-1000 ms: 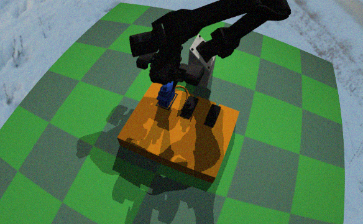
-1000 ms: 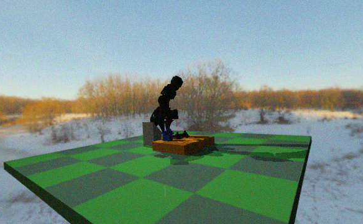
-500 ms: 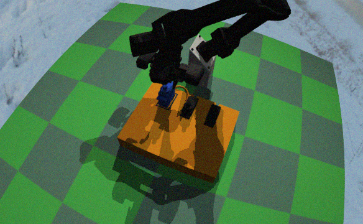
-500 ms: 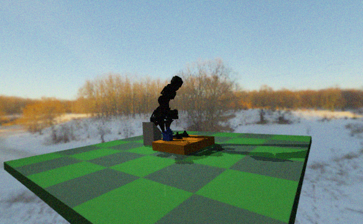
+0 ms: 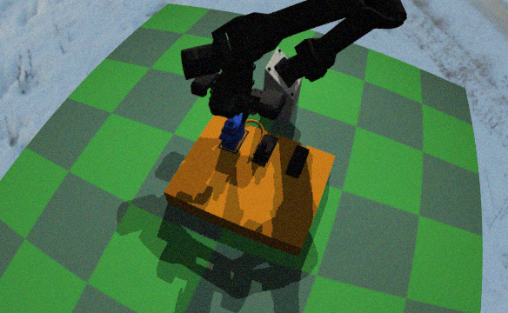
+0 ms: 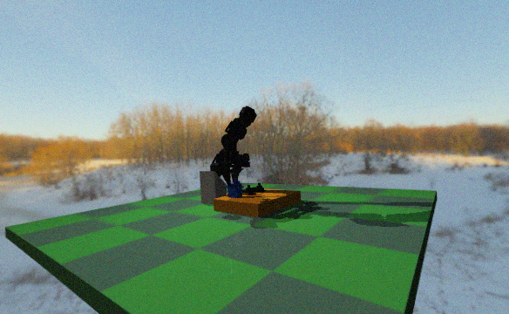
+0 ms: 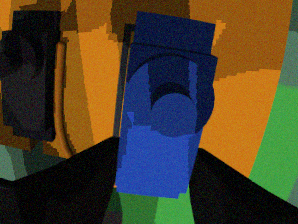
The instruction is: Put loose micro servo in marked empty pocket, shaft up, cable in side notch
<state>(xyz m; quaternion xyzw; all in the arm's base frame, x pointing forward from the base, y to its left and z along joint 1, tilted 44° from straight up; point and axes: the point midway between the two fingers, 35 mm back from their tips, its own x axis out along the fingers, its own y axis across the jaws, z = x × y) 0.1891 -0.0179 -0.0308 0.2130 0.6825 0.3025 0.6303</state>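
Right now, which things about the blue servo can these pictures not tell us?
- Mounting ears on the blue servo: wrist view, its own body covers them.
- Its cable: top view, hidden under the arm.
- Seating depth in the orange deck: exterior view, too small.
- Pocket notch: unseen anywhere.
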